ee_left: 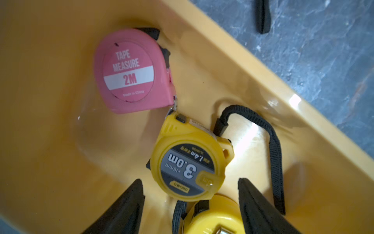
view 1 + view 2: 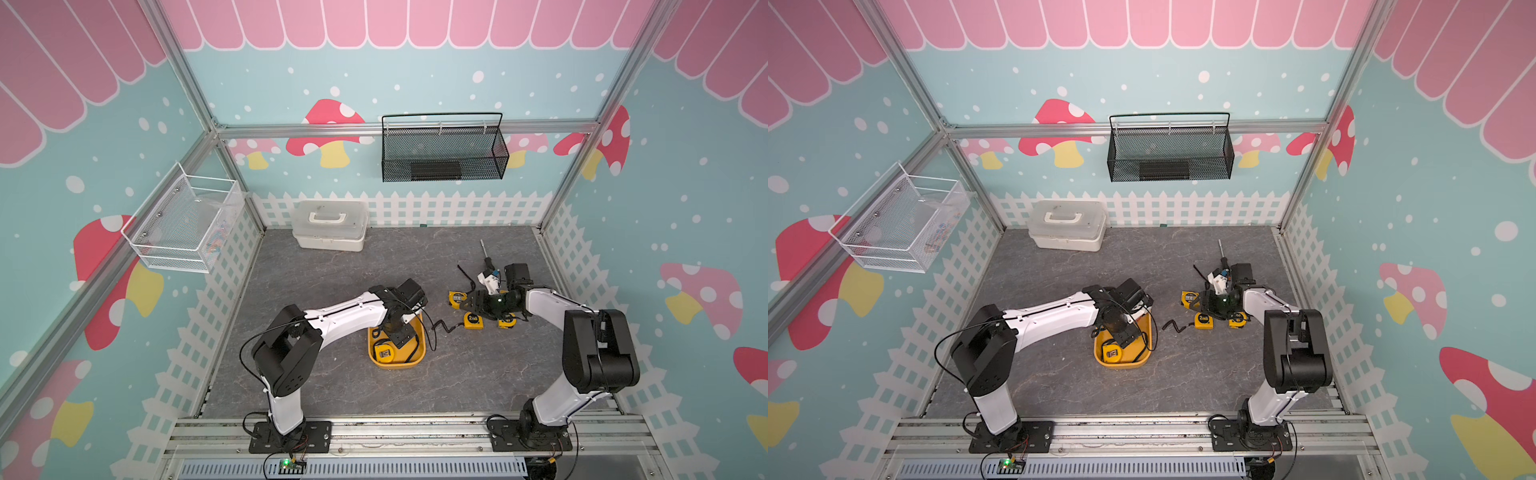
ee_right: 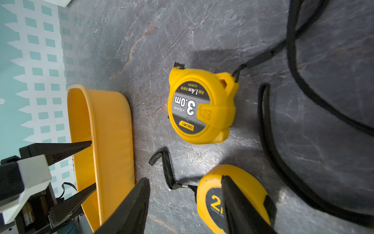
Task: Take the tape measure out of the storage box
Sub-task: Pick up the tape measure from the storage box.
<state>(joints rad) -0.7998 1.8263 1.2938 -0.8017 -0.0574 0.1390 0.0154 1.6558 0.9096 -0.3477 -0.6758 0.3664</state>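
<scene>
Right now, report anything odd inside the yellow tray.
One oddity: the pink tape measure in the yellow tray is the only non-yellow one, its casing edge by the blade mouth looks chipped, and its hook touches the yellow 3.0m tape measure.

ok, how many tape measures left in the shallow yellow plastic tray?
3 visible: a pink 2M tape measure, a yellow 3.0m tape measure beside it, a second yellow one cut off at the wrist view's edge. More may be hidden.
</scene>
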